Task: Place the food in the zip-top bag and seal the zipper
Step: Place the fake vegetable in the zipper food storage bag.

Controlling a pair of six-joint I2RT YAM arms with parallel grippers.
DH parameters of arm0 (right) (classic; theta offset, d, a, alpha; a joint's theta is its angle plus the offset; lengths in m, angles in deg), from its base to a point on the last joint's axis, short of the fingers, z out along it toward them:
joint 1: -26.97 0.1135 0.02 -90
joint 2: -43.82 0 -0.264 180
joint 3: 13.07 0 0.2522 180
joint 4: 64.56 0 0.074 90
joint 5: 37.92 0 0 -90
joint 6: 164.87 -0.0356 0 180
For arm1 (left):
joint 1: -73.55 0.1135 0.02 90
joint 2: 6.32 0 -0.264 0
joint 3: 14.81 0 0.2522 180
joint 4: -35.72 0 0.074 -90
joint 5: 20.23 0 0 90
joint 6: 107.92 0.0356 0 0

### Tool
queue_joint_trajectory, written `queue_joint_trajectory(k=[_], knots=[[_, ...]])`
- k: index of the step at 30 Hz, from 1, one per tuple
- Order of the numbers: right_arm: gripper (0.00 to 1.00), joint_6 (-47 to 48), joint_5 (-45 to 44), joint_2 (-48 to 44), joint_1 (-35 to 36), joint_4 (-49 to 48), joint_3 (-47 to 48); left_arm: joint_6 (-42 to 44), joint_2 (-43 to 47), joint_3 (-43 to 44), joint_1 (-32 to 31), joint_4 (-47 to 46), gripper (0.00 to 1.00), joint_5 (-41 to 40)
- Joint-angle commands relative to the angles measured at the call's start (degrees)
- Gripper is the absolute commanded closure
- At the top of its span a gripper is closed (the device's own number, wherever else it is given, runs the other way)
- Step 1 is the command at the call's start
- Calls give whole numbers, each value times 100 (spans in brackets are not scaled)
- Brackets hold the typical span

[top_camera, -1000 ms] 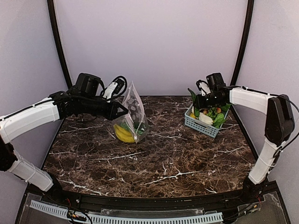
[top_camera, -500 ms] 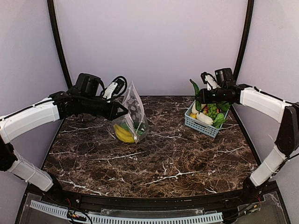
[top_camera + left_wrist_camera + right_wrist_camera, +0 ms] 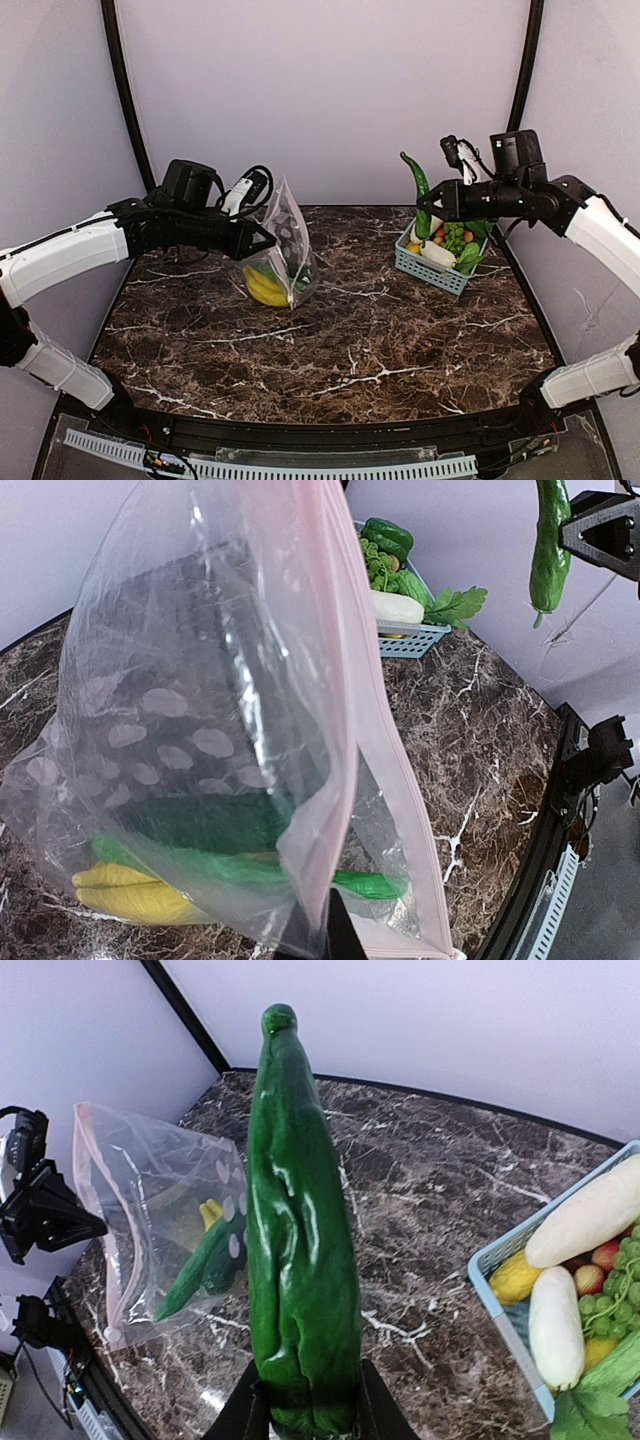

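Right gripper [image 3: 305, 1412]: grasps long dark-green toy vegetable [image 3: 300, 1220] around its middle.
Left gripper [image 3: 262, 238]: pinches clear spotted plastic bag [image 3: 190, 730] at its rim.
Risk: narrow mouth [image 3: 335, 650] — you may snag it.

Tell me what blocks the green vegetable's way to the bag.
Nothing visible. Between the green vegetable in the right gripper and the bag held up by the left gripper lies only open table.

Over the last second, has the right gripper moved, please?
Yes: the right gripper has risen from the basket, lifting the cucumber clear.
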Motion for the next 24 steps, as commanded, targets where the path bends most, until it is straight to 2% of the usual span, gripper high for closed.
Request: queue_joint_trajectory(k=[1,13,24], knots=[[80,-657,501,-82,304,678,210,5,156,-143,19,-203,99,206],[80,-1664,1086,509,1669,1253,746,-115,44,-265,-7,-444,99,540],[80,-2238,1308,1165,2365,1435,1117,-129,-15,-327,-209,-559,99,635]])
